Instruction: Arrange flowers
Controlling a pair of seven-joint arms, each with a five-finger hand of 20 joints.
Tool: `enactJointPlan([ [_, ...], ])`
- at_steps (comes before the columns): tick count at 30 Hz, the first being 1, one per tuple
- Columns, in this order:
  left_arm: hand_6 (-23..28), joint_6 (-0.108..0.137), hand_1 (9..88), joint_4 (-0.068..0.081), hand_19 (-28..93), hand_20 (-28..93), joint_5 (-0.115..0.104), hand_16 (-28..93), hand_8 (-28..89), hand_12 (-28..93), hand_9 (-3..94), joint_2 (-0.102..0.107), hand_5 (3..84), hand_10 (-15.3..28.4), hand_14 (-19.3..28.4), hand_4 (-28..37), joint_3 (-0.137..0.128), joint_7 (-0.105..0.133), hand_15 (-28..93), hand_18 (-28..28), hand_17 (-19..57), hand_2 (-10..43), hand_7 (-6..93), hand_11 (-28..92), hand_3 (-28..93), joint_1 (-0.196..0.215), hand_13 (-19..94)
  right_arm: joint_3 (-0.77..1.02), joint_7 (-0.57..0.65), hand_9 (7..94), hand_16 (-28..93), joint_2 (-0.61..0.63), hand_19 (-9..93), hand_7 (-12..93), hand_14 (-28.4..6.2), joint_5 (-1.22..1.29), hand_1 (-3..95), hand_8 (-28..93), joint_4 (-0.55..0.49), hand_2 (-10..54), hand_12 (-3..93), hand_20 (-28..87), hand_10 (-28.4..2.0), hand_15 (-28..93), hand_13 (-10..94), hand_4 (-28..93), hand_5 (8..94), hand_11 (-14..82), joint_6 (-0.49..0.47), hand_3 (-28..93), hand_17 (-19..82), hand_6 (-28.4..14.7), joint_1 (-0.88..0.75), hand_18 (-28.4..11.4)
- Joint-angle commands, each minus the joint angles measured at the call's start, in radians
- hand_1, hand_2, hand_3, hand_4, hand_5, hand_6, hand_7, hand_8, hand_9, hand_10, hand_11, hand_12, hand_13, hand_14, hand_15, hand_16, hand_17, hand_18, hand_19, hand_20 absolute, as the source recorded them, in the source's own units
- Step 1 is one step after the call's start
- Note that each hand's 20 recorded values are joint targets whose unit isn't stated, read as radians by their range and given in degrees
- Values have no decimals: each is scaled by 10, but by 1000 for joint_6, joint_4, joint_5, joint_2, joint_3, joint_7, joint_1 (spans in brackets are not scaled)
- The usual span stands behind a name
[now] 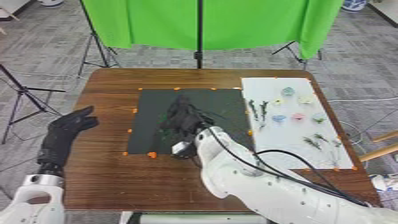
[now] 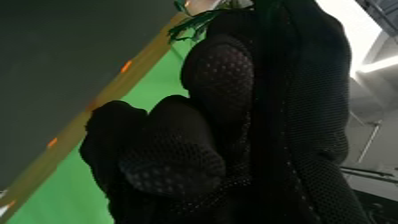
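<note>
Our right hand [image 1: 185, 119] is over the dark mat [image 1: 147, 106], its fingers bent well in towards the palm, and we take it to be pinching a green sprig [image 2: 197, 24], whose leaves show right at the fingertips in the right wrist view. The stem is hidden behind the glove, so we can't tell exactly where the grip falls or how much stem lies inside it

We'd expect the sprig to weigh next to nothing, with a thin, springy stem and soft leaves that bend, snag on glove fabric and crush if we squeeze hard. The place to hold it is the bare lower stem, lightly, between thumb and fingers, well clear of the leaves. A stem that slim could roll or slip in the glove, so we should keep the pinch steady and let go cleanly

Relative to the hand, the leaves stick out just beyond the fingertips, close against the glove. Our left hand [image 1: 69, 126] is off to the mat's left, over the wood, loosely open and holding nothing. More leafy stems [image 1: 264, 110] and small flower heads [image 1: 298, 117] lie on the white sheet [image 1: 266, 86], to the right of the mat
</note>
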Motion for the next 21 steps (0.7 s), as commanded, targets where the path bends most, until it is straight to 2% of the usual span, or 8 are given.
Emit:
enactJointPlan([
  [1, 42, -42, 243, 28, 129, 200, 16, 9, -60, 118, 503, -21, 512, 151, 193, -180, 59, -9, 201, 141, 88, -51, 118, 185, 692, -47, 419, 11, -19, 872, 378, -66, 932, 386, -4, 33, 877, 218, 53, -95, 377, 632, -126, 629, 936, 523, 807, 436, 54, -283, 675, -29, -47, -153],
  [4, 42, -49, 243, 29, 128, 200, 26, 9, -60, 119, 503, -36, 512, 150, 193, -180, 65, -10, 200, 141, 87, -51, 117, 185, 691, -51, 419, 39, -21, 872, 377, -88, 932, 387, -4, 35, 878, 216, 70, -95, 375, 628, -126, 626, 936, 521, 806, 435, 55, -283, 675, -30, -86, -152],
  [8, 43, -46, 244, 20, 127, 201, 26, 10, -60, 119, 502, -57, 512, 150, 192, -182, 67, -2, 200, 141, 88, -52, 116, 183, 691, -40, 419, 69, -21, 873, 373, -117, 932, 386, -4, 27, 878, 212, 89, -95, 368, 619, -128, 619, 937, 515, 806, 433, 55, -283, 675, -30, -128, -151],
  [10, 43, -51, 244, 22, 128, 201, 28, 10, -60, 120, 502, -63, 512, 150, 192, -183, 73, -1, 199, 141, 88, -51, 116, 183, 691, -45, 419, 72, -22, 872, 372, -124, 932, 385, -4, 28, 879, 211, 93, -95, 366, 615, -127, 615, 937, 512, 805, 429, 56, -283, 674, -31, -137, -150],
  [16, 42, -54, 243, 25, 127, 201, 33, 10, -59, 120, 502, -72, 512, 150, 192, -182, 85, 4, 198, 141, 87, -50, 115, 183, 689, -60, 418, 69, -23, 880, 359, -141, 932, 377, -7, -4, 885, 201, 114, -95, 355, 575, -124, 598, 937, 487, 810, 409, 42, -283, 673, -30, -152, -143],
  [21, 42, -52, 243, 23, 127, 201, 33, 11, -60, 120, 502, -76, 512, 150, 192, -182, 76, 15, 197, 141, 87, -51, 116, 183, 689, -61, 417, 68, -28, 895, 333, -141, 932, 357, -11, 14, 885, 199, 120, -95, 348, 532, -120, 583, 937, 475, 814, 366, 39, -283, 675, -26, -155, -135],
])
